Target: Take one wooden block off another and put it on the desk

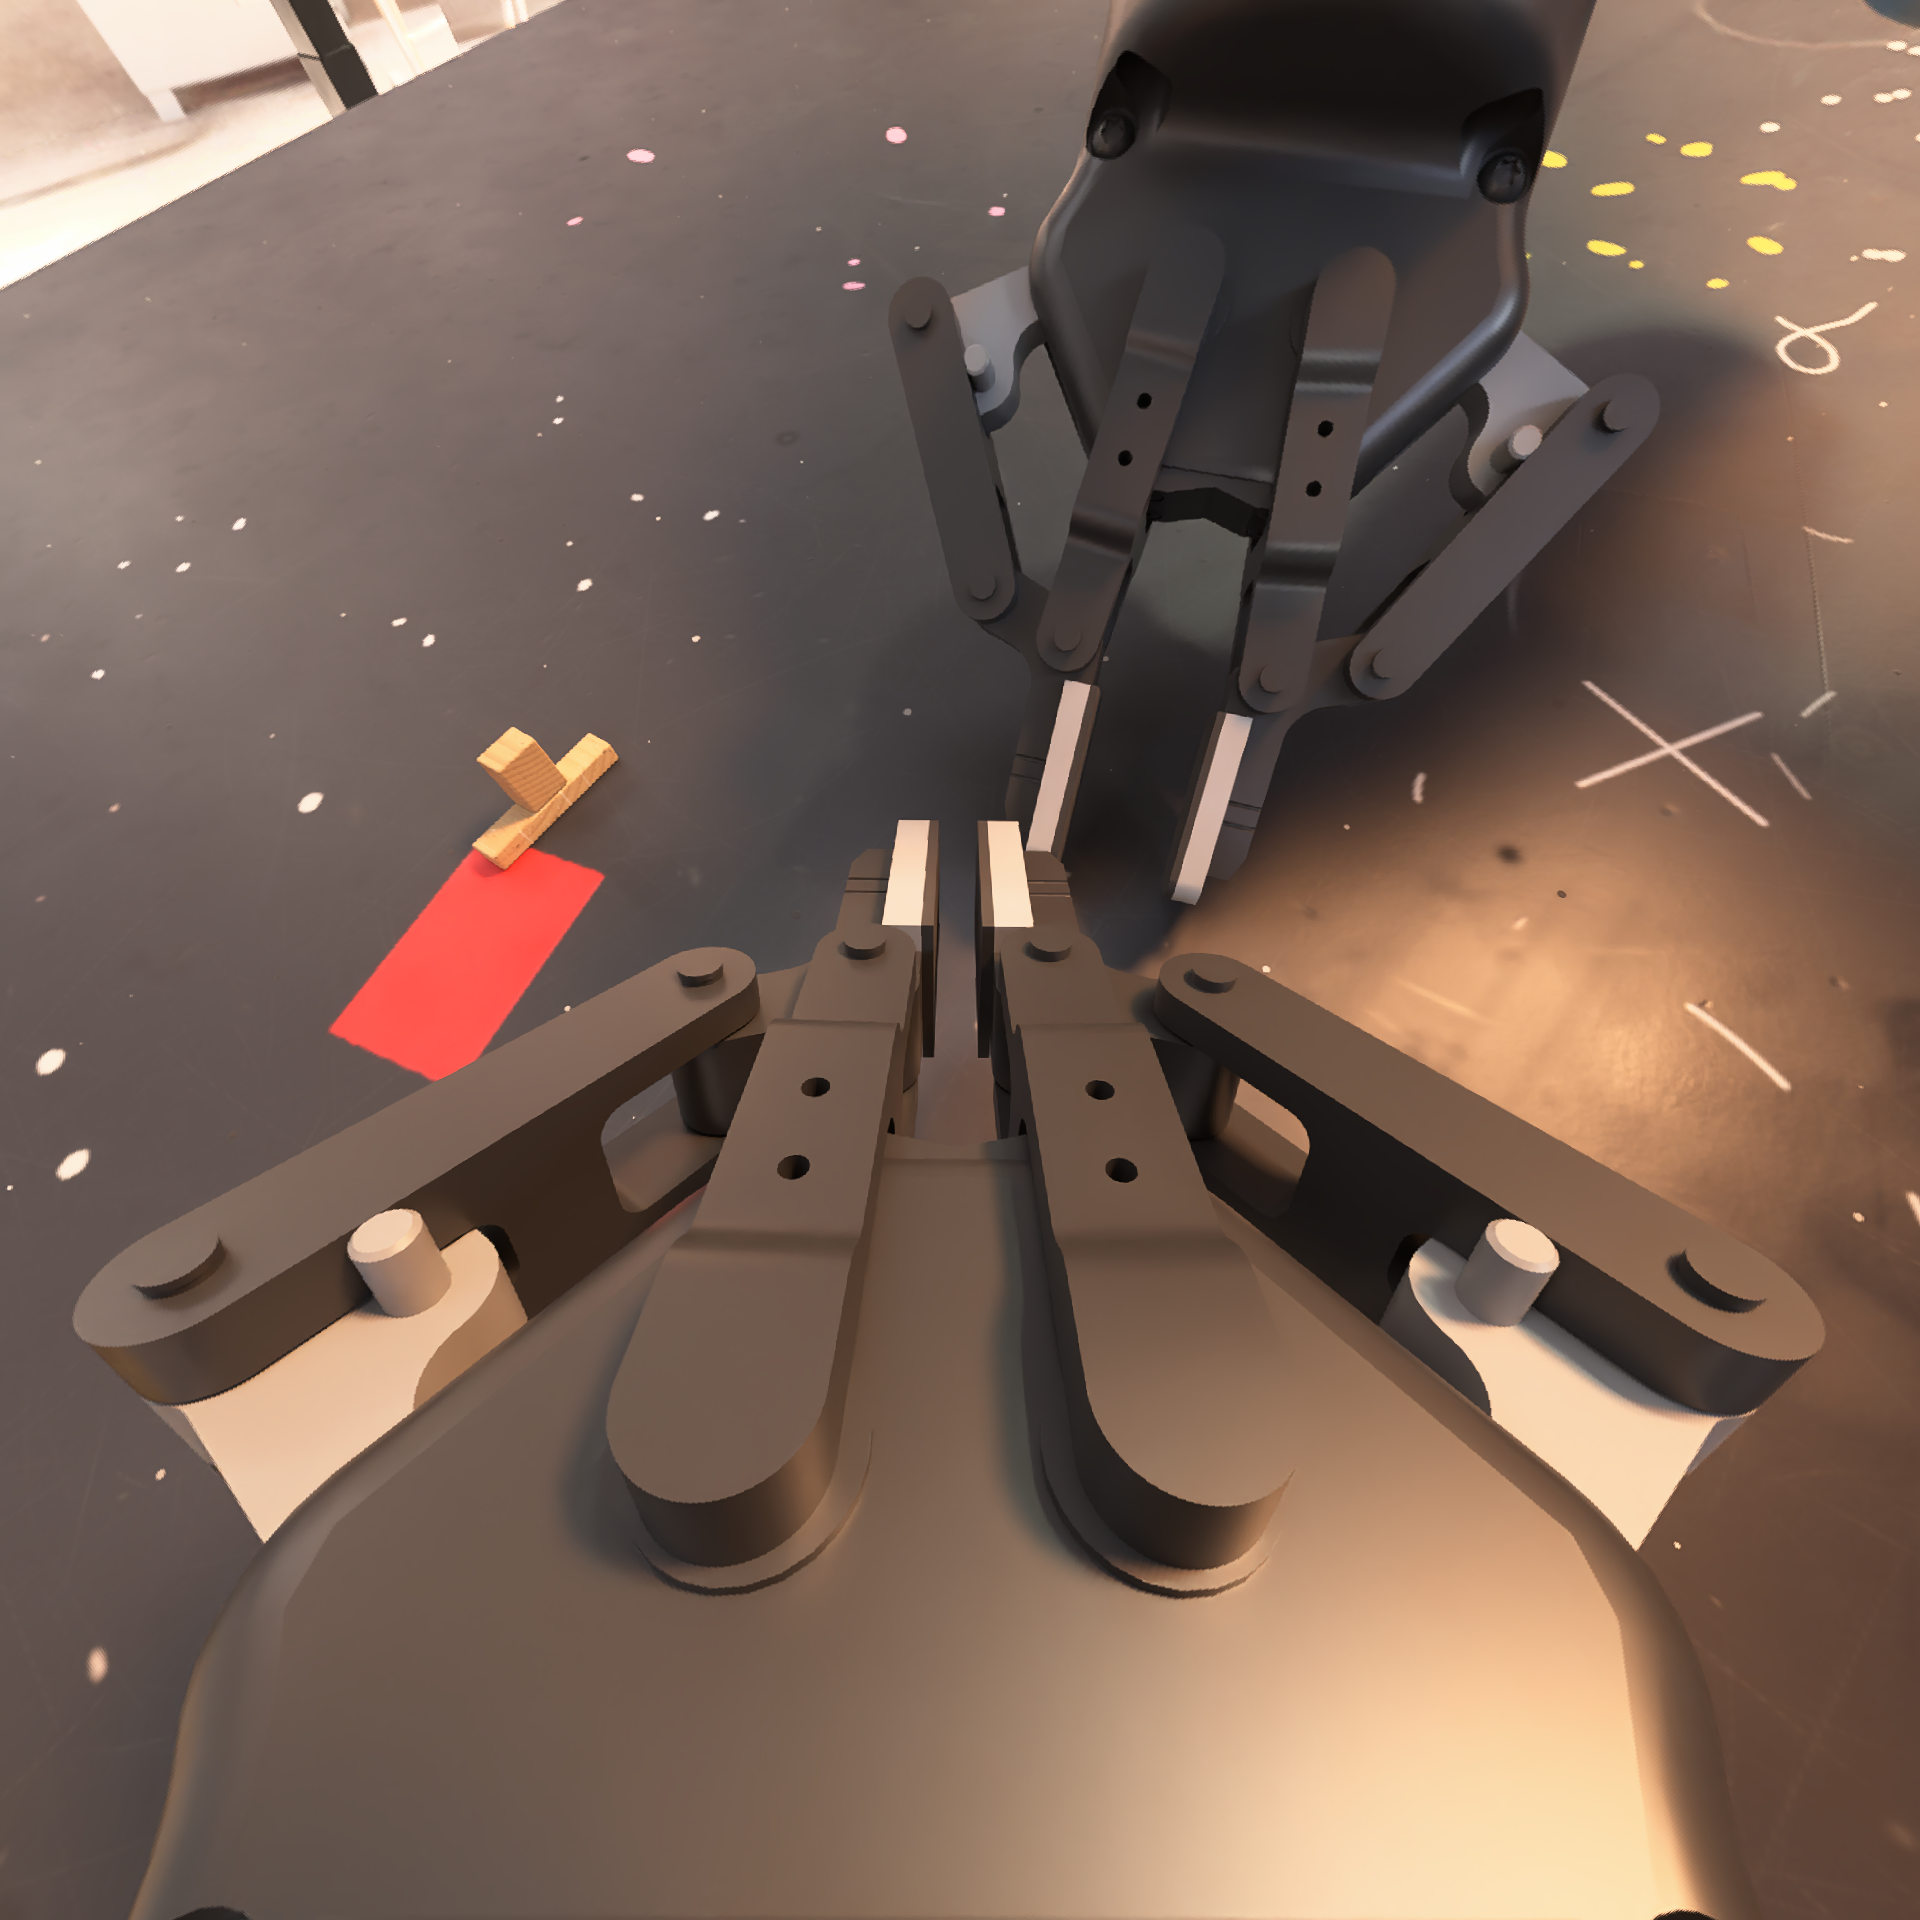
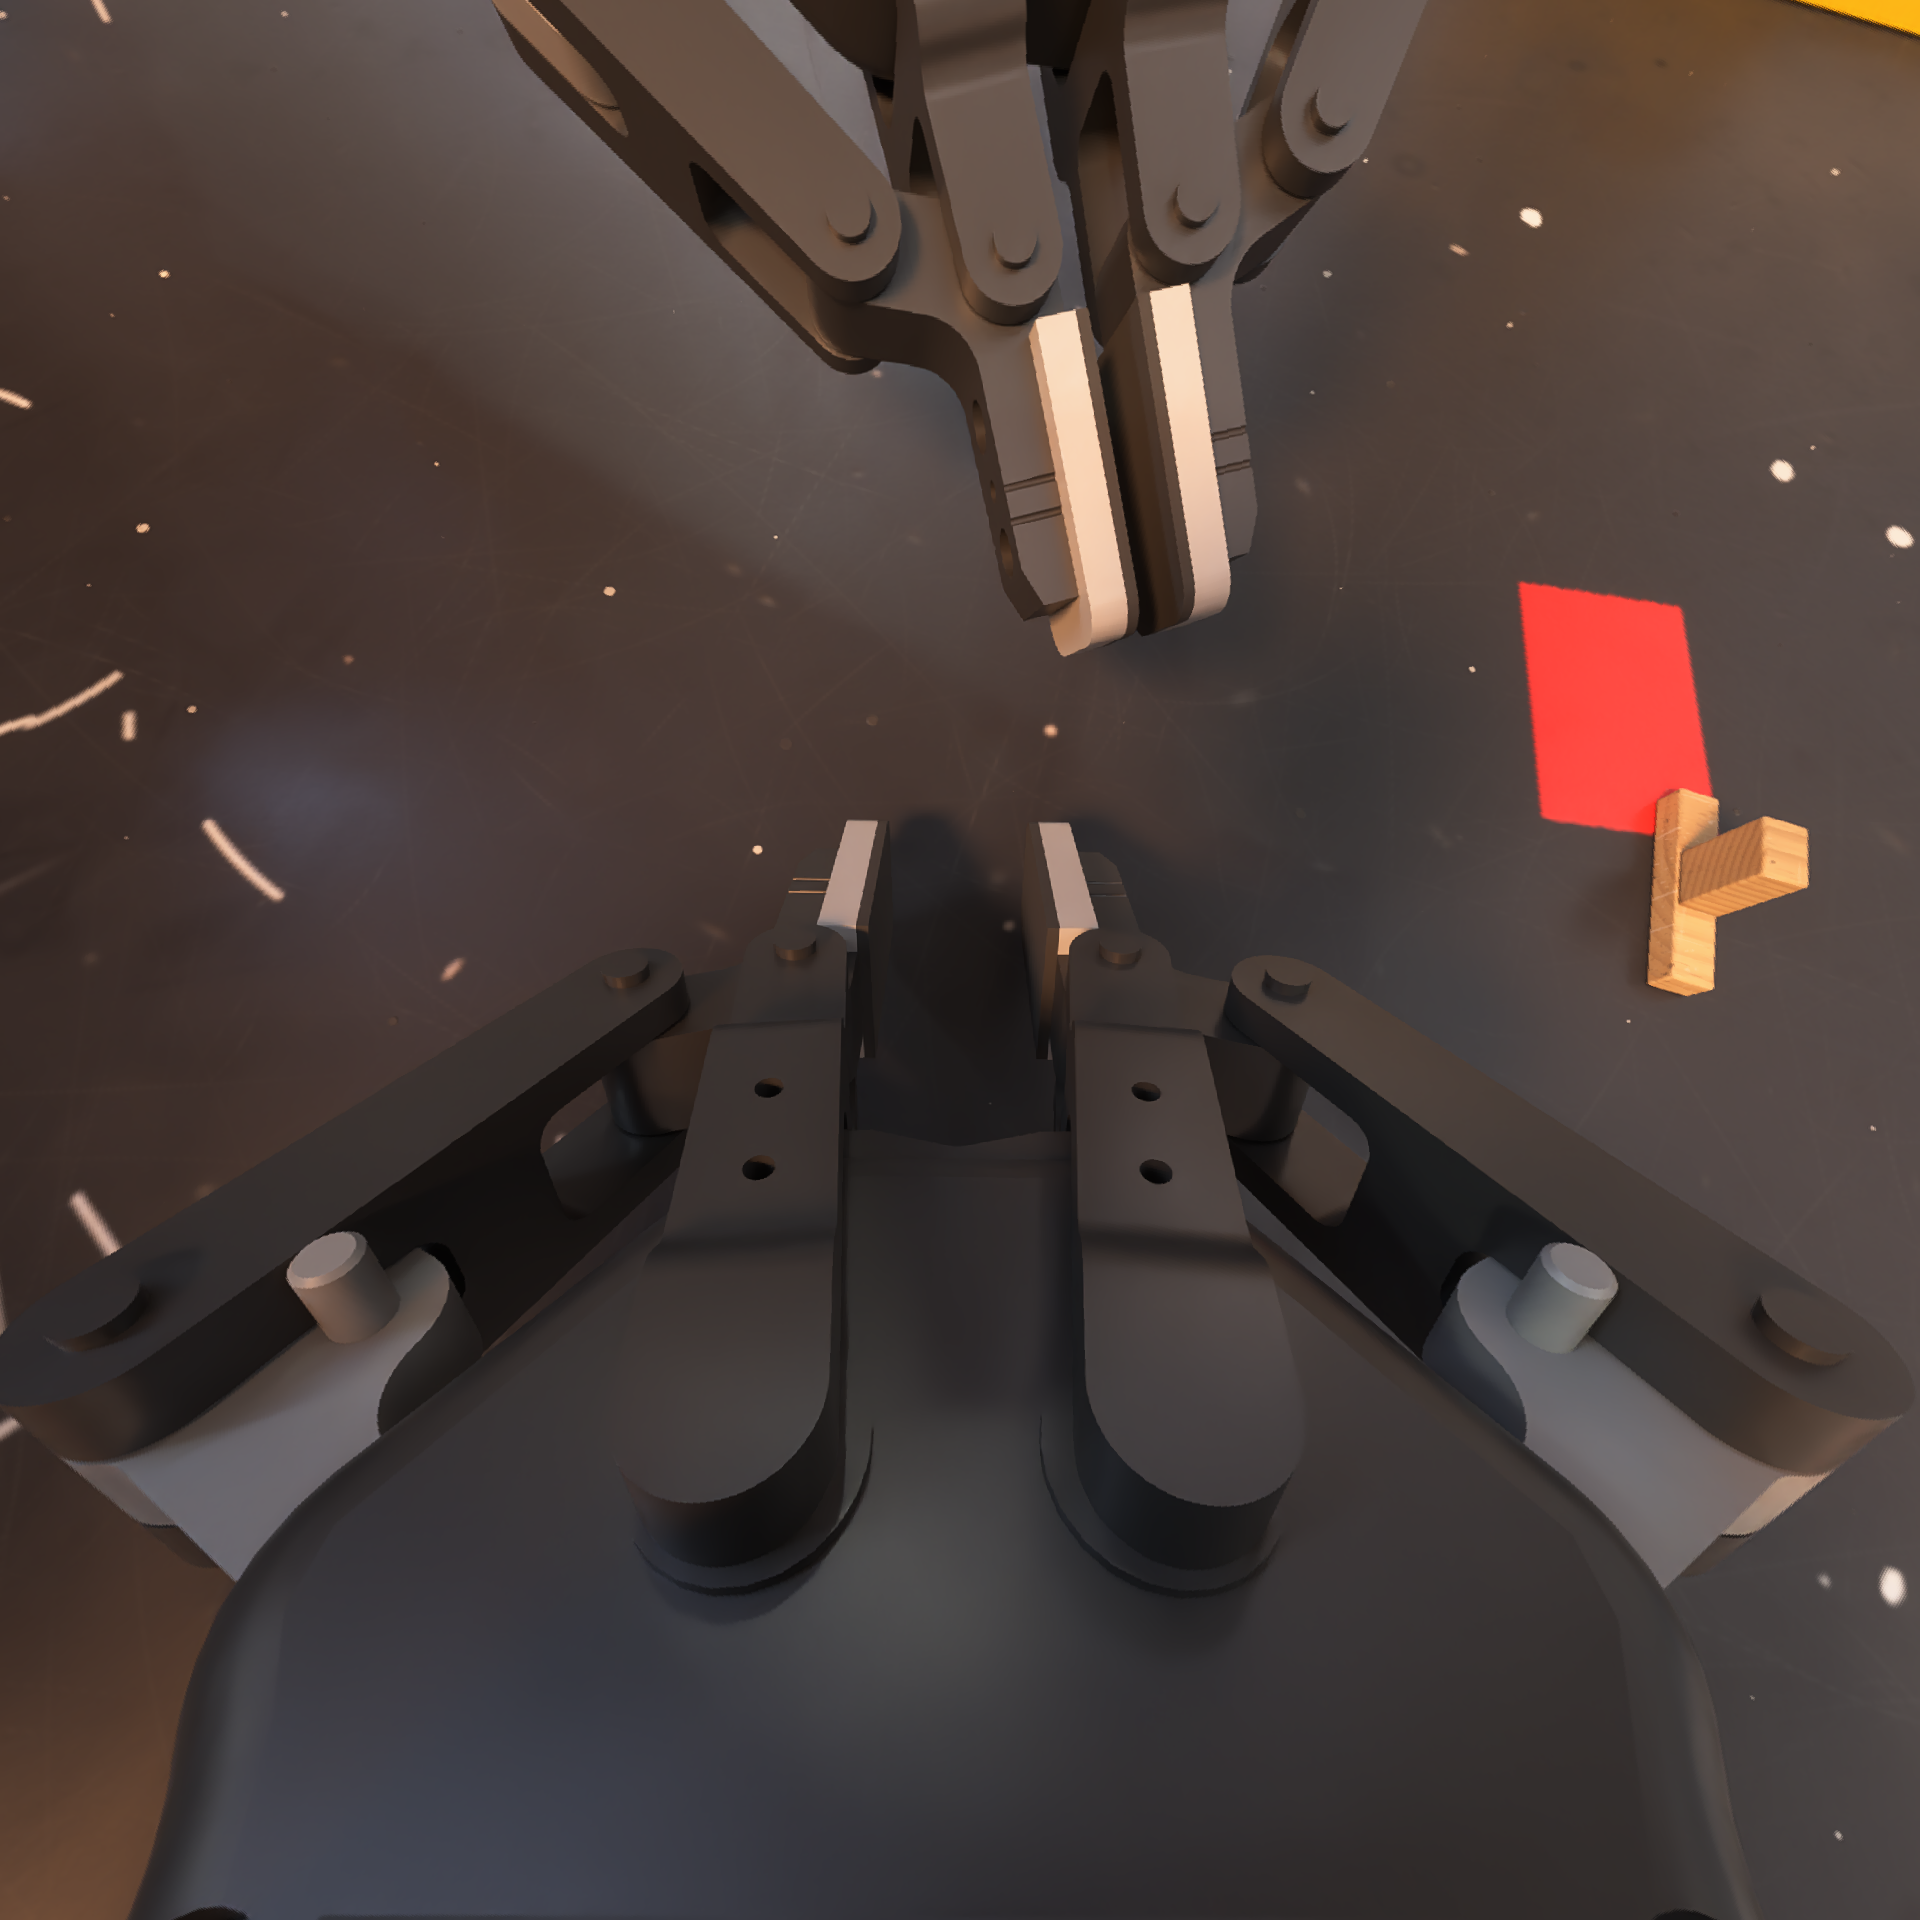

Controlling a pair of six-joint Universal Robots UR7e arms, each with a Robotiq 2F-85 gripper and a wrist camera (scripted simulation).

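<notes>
Two wooden blocks [image 2: 1714, 894] stacked crosswise, one red patch [image 2: 1610, 707], left gripper [image 1: 956, 878] nearly closed, empty, right gripper [image 2: 956, 878] parted, empty.

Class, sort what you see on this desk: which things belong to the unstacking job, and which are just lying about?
Belongs to the job:
- upper wooden block
- lower wooden block
- left gripper, jaws nearly closed
- right gripper, jaws open
- desk

Just lying about:
- red patch
- paint specks

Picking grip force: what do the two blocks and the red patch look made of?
Blocks: pale unfinished wood, judging by grain lines on the faces and end grain; matte. Red patch: flat, no visible thickness, matte; possibly tape, paper or paint, can't tell.
</notes>
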